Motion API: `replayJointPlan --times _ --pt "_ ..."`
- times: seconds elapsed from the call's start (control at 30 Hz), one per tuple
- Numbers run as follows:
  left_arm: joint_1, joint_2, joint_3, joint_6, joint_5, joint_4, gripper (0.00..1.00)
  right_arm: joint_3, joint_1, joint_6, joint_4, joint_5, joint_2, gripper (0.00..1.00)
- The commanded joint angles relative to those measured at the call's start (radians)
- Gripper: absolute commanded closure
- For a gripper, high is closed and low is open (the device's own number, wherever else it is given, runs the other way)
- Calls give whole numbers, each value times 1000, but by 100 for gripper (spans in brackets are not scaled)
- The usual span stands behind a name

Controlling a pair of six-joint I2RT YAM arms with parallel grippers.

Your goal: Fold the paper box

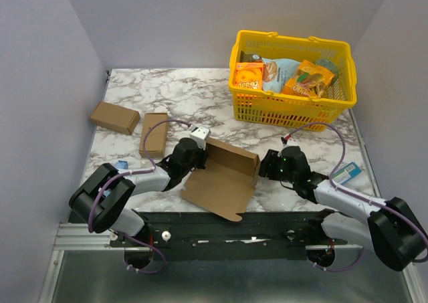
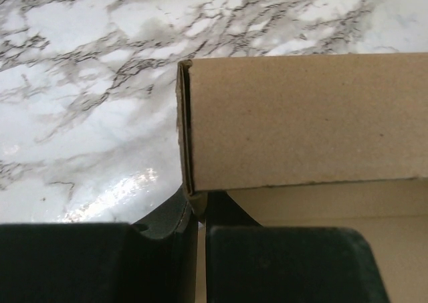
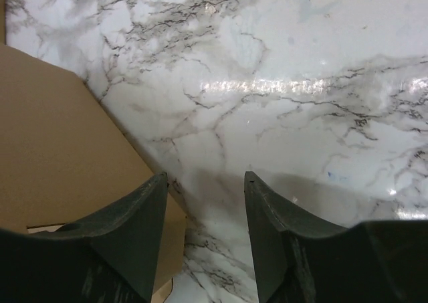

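Observation:
The paper box (image 1: pixel 224 179) is plain brown cardboard, lying part-folded at the table's near middle, with its back wall raised and a flap spread toward the front. My left gripper (image 1: pixel 199 157) is at the box's left end. In the left wrist view it (image 2: pixel 198 216) is shut on the corner edge of the raised cardboard wall (image 2: pixel 301 122). My right gripper (image 1: pixel 265 164) is just beside the box's right end. In the right wrist view it (image 3: pixel 204 186) is open and empty over bare marble, with the box's panel (image 3: pixel 53 149) under its left finger (image 3: pixel 137 216).
A yellow plastic basket (image 1: pixel 287 109) with snack packets stands at the back right. Two smaller brown boxes (image 1: pixel 115 118) (image 1: pixel 154 134) lie at the left. A blue-white packet (image 1: pixel 346 174) lies at the right edge, and a small blue item (image 1: pixel 121 164) at the left.

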Motion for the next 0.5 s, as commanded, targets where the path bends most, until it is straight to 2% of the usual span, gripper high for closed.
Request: replayJointPlan --times 0.0,0.2,0.47 --pt "8 -41 -10 27 165 67 100 -58 9 4 -38 -21 -171 43" --pt "23 -58 -21 25 280 101 100 -87 7 -60 -127 -41 -424 48" --pt "46 -70 -24 16 305 92 100 -63 9 -57 -306 -33 -580 50"
